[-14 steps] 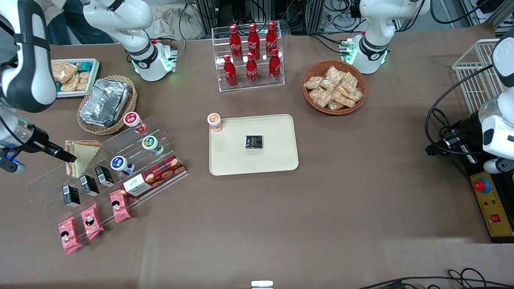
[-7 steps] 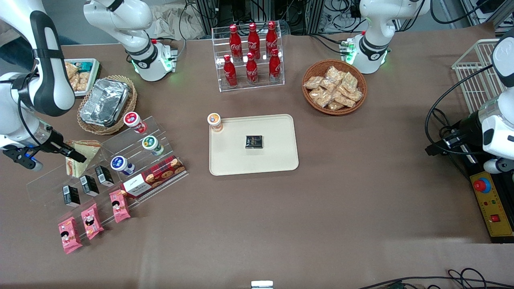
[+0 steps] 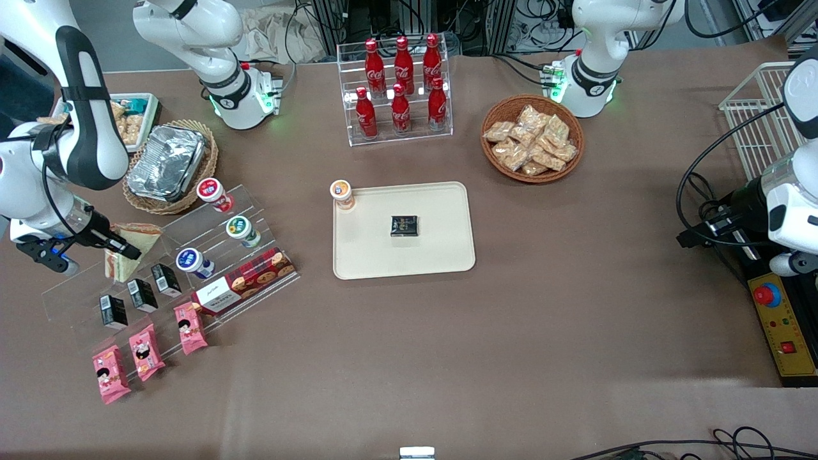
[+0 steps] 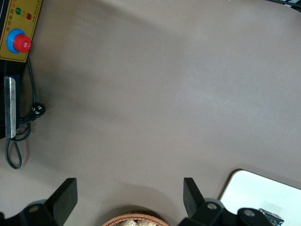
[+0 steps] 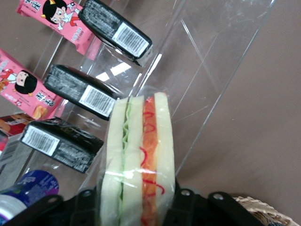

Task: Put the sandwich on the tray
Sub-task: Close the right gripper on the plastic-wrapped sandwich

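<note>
1. We see the gripper (image 3: 131, 250) at the working arm's end of the table (image 3: 543, 332), its fingers pinching the sandwich (image 3: 131, 246) on the upper step of the clear acrylic stand (image 3: 160, 275).
2. In the wrist view, the sandwich (image 5: 138, 160) sits between the two fingers, its cut edge showing white bread with green and red filling; the pads press both bread faces.
3. Compared with half a second ago, the gripper has pushed a touch deeper onto the sandwich, and the arm's elbow has swung nearer the small white tray of snacks (image 3: 131, 118). A second ago, the fingers were only reaching the sandwich's edge.
4. The sandwich itself has barely shifted; it remains on the stand.
5. Just nearer the front camera than the gripper lie three black cartons (image 3: 140, 294), with three pink snack packets (image 3: 147, 351) nearer the camera still.
6. Beside the gripper, toward the parked arm, stand the small capped bottles (image 3: 192, 262) and a red biscuit box (image 3: 246, 281).
7. The tray (image 3: 441, 255) lies well apart from the gripper, toward the table's middle, carrying a small black packet (image 3: 404, 225) and an orange-capped bottle (image 3: 342, 193) at its corner.
</note>
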Controlling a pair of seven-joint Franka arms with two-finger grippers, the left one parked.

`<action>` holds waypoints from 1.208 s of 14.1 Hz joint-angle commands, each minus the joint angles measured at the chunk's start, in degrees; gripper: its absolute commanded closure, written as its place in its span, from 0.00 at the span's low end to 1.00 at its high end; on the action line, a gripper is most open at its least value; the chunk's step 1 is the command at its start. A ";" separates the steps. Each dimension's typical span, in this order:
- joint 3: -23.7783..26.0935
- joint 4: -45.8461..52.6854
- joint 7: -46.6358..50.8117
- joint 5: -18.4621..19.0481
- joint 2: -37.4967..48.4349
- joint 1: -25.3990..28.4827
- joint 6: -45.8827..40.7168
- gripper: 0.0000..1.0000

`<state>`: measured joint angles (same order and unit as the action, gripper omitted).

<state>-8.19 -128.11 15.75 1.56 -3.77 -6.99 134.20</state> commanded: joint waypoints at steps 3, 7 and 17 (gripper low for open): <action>0.46 0.14 0.34 0.56 -1.06 0.13 1.06 0.88; 0.63 1.81 -4.56 0.20 -1.15 0.04 0.71 0.95; 0.46 15.87 -31.63 1.17 -1.50 7.68 -7.82 1.00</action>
<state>-7.37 -114.57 -10.80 1.70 -4.00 -1.18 127.36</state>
